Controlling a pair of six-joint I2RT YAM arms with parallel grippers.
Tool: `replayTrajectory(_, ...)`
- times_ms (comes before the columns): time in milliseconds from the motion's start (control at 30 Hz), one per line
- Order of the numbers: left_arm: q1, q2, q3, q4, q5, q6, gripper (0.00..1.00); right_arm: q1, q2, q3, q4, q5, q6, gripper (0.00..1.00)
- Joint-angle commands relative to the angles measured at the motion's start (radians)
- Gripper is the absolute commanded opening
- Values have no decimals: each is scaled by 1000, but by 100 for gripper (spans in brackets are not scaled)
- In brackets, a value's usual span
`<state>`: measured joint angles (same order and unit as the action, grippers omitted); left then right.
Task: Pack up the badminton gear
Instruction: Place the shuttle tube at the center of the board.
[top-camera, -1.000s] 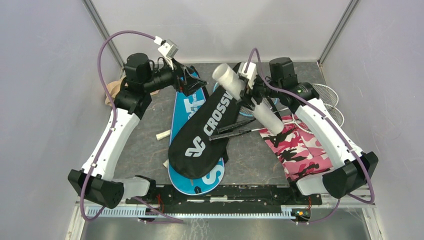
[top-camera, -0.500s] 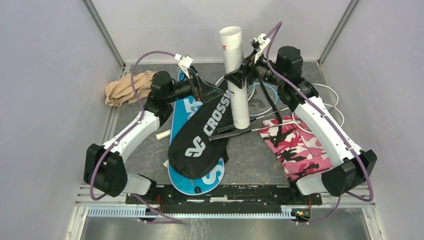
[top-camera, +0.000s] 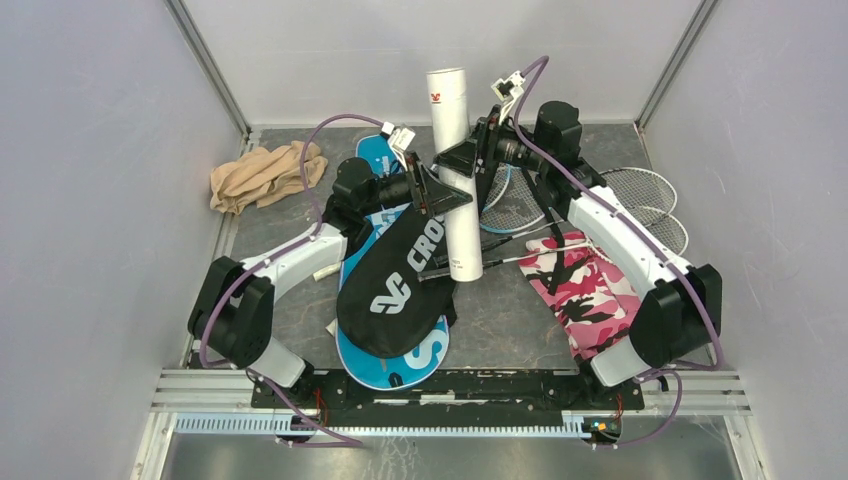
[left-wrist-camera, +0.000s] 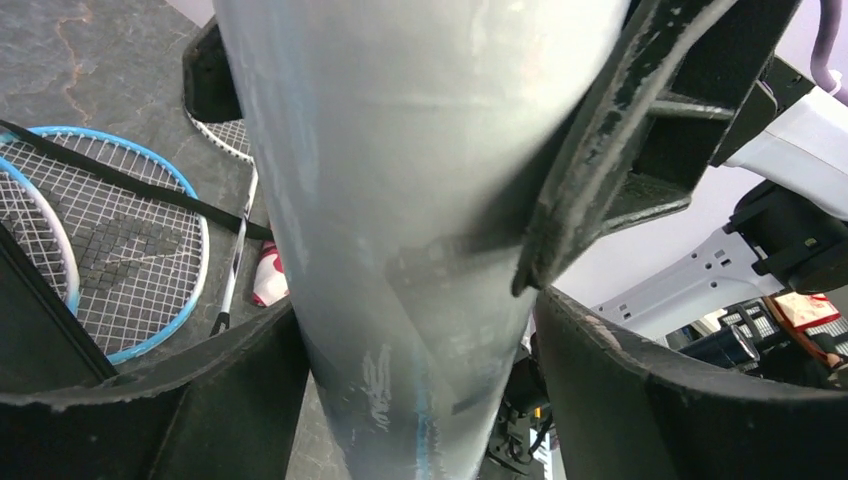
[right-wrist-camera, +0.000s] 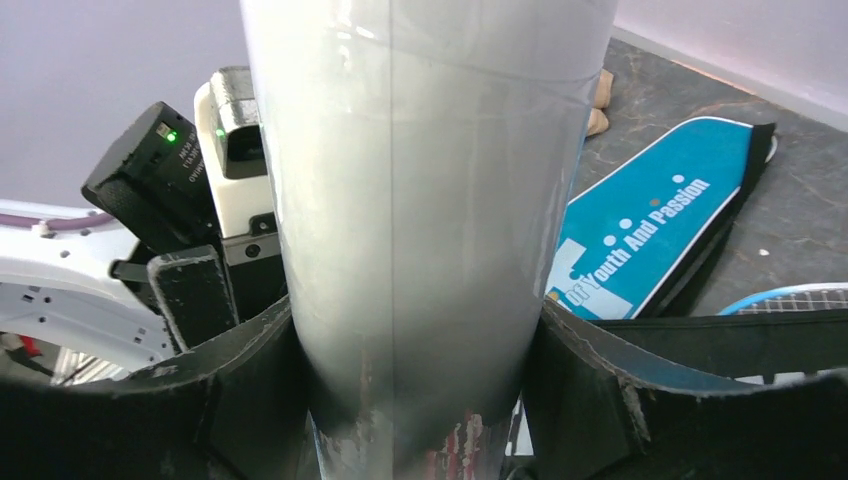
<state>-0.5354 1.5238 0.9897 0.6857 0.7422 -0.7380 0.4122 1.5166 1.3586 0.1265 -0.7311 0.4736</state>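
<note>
Barely begun: tube (top-camera: 449, 105) held upright over the tabletop's middle.
Right gripper (top-camera: 468, 158) clamps the tube; left gripper (top-camera: 443, 196) straddles it lower down, grip unclear. Rackets (top-camera: 640, 190) lie loose toward the far right corner, covers (top-camera: 390, 290) flat mid-table, apparently nothing packed yet.

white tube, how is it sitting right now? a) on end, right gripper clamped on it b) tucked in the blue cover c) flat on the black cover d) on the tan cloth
a: the white tube stands on end with the right gripper pressed on both its sides.
</note>
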Motion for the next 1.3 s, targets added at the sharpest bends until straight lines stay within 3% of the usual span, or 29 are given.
replayTrajectory(0,-6,15,5,122,-2,-2,78,-21,9,-6,169,-69,108,13)
replayTrajectory(67,12,29,16,121,1,-1,62,-39,13,-4,171,-83,102,17)
replayTrajectory(167,71,45,46,80,26,-7,33,-84,13,2,137,-93,67,37)
replayTrajectory(267,151,37,85,-62,50,56,23,-128,14,48,-7,-80,-48,66)
replayTrajectory(367,234,12,150,-323,39,259,20,-137,31,121,-233,-46,-259,95)
replayTrajectory(400,249,5,176,-428,25,339,20,-138,28,122,-270,-35,-299,98)
replayTrajectory(567,371,14,332,-870,-57,678,19,-153,-24,54,-351,-2,-450,98)
replayTrajectory(600,408,57,437,-1124,-190,901,18,-154,-40,44,-422,19,-559,98)
replayTrajectory(700,431,103,495,-1296,-395,1106,17,-155,-58,26,-491,49,-661,98)
replayTrajectory(933,475,224,512,-1385,-713,1299,19,-156,-109,-77,-558,136,-804,98)
replayTrajectory(1267,534,418,518,-1384,-843,1329,26,-157,-147,-221,-632,299,-943,98)
